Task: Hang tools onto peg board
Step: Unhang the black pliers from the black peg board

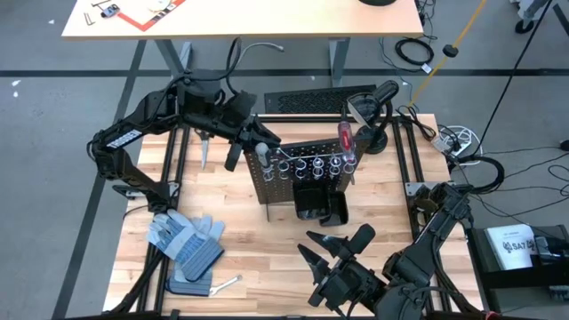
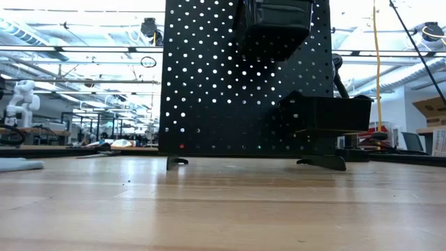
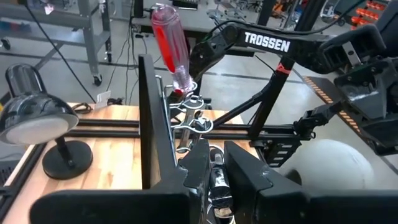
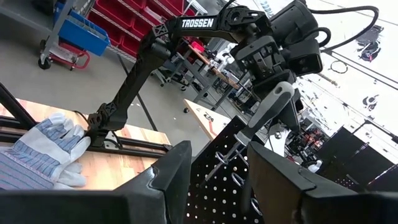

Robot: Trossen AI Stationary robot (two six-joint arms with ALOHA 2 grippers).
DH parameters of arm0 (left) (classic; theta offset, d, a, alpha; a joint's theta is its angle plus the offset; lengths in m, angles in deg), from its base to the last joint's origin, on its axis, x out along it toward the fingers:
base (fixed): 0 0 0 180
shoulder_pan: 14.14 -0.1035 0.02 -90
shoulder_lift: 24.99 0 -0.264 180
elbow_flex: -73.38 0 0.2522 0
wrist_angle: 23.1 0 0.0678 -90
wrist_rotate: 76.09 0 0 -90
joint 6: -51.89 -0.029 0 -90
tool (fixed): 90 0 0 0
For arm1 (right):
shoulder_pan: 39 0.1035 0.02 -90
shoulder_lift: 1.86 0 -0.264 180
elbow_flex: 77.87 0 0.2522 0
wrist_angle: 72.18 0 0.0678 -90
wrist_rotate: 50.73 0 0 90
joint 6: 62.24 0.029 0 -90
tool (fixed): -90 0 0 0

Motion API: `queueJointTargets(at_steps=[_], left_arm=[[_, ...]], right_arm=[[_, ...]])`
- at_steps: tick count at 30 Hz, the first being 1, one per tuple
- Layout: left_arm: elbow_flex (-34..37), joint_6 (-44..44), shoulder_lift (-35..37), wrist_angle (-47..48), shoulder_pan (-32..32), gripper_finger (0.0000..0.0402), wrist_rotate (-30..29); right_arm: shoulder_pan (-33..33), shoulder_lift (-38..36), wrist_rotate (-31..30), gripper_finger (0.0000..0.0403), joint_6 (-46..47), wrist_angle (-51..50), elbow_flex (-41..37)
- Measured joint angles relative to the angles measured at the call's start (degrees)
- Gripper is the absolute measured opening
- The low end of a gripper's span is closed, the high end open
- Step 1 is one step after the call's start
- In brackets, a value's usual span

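The black peg board (image 1: 298,173) stands upright mid-table, with a row of silver rings (image 1: 307,164) and a black bin (image 1: 322,204) on its near face. A red-handled screwdriver (image 1: 345,140) stands in a ring at the row's right end; it also shows in the left wrist view (image 3: 171,46). My left gripper (image 1: 258,147) is above the row's left end, shut on a grey-handled screwdriver (image 4: 275,104). My right gripper (image 1: 333,249) is open and empty, near the table's front edge. Silver pliers (image 1: 204,147) and a silver wrench (image 1: 227,284) lie flat on the table. My left gripper pinches the screwdriver's grey handle (image 3: 217,180) between its two fingers, coming in nearly level, tipped slightly down, from the table's far left. The screwdriver hangs tilted, clear of the table. Its thin shaft (image 4: 225,157) points down at the left rings; whether it is inside one, I cannot tell.
Blue-grey work gloves (image 1: 187,240) lie at the near left. A flat black ribbed mat (image 1: 311,100) lies behind the board, and a black lamp (image 1: 373,133) stands at the far right. Bare wood lies in front of the board (image 2: 223,202).
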State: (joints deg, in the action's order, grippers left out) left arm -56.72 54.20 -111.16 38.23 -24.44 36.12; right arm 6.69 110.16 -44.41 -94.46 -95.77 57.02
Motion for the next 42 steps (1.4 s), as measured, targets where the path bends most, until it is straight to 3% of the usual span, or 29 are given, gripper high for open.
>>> queueJointTargets(at_steps=[25, 35, 42], left_arm=[[0.04, 0.87, 0.06, -2.67, 1.07, 0.0041, -0.17], [0.04, 1.86, 0.06, -3.47, 1.07, 0.004, -0.12], [0.04, 1.84, 0.06, -3.49, 1.07, 0.004, 0.15]], right_arm=[[-0.78, 0.0, 0.0, 0.015, 2.27, -0.41, 0.02], [-8.13, 0.0, -0.76, 0.015, 11.85, -9.85, 0.02], [-13.09, -0.07, -4.91, 0.015, 2.92, -5.29, 0.02]])
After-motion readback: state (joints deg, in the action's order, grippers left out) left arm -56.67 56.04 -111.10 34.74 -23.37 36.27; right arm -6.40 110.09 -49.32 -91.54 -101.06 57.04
